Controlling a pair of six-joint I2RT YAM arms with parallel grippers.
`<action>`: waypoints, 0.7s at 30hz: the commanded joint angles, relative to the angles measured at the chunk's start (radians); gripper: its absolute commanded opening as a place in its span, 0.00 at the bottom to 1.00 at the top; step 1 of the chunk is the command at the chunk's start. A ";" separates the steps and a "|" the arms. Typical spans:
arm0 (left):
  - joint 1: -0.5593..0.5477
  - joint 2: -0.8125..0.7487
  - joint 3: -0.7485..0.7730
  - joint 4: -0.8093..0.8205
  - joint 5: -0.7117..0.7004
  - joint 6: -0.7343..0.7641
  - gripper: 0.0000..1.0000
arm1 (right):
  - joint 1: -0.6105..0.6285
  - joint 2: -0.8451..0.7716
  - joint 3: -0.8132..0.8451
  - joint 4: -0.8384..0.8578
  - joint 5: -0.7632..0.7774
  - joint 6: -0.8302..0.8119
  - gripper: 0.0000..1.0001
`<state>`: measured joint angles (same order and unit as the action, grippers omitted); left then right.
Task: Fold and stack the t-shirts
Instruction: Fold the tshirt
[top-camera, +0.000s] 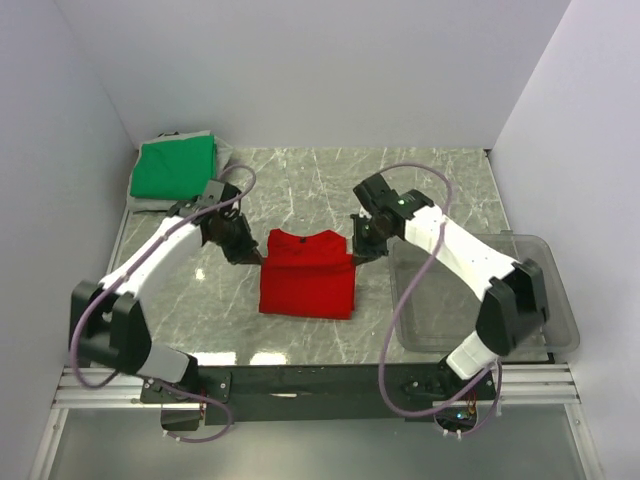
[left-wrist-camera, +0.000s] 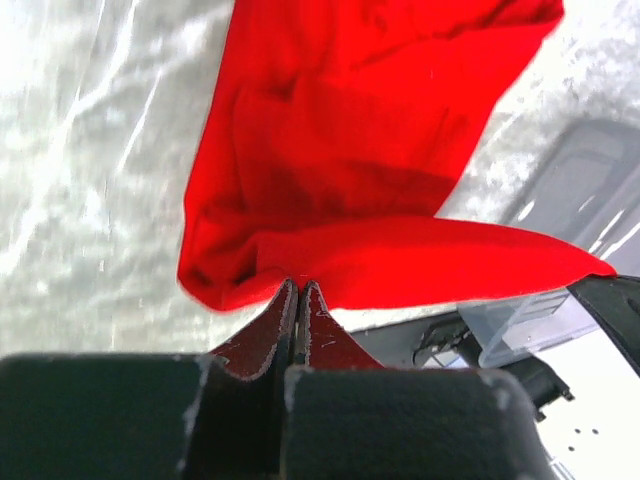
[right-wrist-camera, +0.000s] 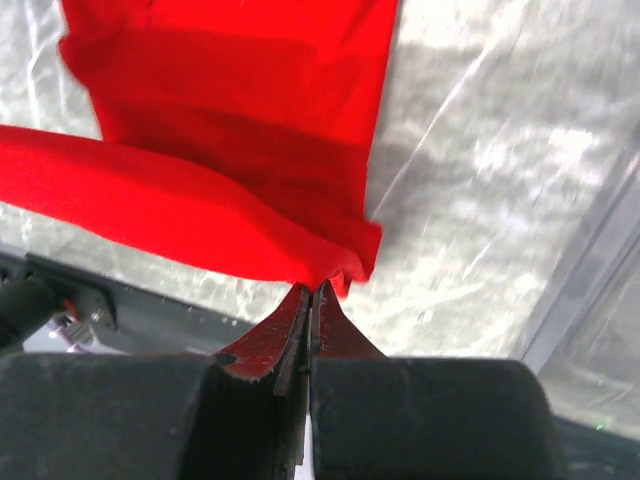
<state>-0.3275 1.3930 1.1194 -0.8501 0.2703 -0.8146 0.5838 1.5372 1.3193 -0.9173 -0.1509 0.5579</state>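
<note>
The red t-shirt (top-camera: 308, 275) lies partly folded in the middle of the marble table, its near edge lifted. My left gripper (top-camera: 258, 258) is shut on its near left corner; in the left wrist view the gripper (left-wrist-camera: 298, 285) pinches the red cloth (left-wrist-camera: 360, 150). My right gripper (top-camera: 354, 252) is shut on the near right corner; in the right wrist view the gripper (right-wrist-camera: 313, 290) pinches the cloth (right-wrist-camera: 230, 130). The green t-shirt (top-camera: 176, 166) lies folded at the far left corner of the table.
A clear plastic bin (top-camera: 500, 300) stands at the right, beside my right arm, and shows in the left wrist view (left-wrist-camera: 580, 200). White walls close in the back and both sides. The marble tabletop (top-camera: 300, 180) stretches behind the red shirt.
</note>
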 joint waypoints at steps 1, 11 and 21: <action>0.027 0.091 0.094 0.095 0.049 0.066 0.00 | -0.028 0.070 0.081 0.041 0.005 -0.069 0.00; 0.097 0.337 0.281 0.105 0.063 0.130 0.00 | -0.096 0.300 0.241 0.043 0.001 -0.130 0.00; 0.130 0.523 0.393 0.144 0.145 0.170 0.00 | -0.144 0.500 0.454 -0.026 -0.009 -0.170 0.00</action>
<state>-0.1997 1.8809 1.4345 -0.7368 0.3748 -0.6853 0.4545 2.0109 1.7065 -0.9073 -0.1650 0.4191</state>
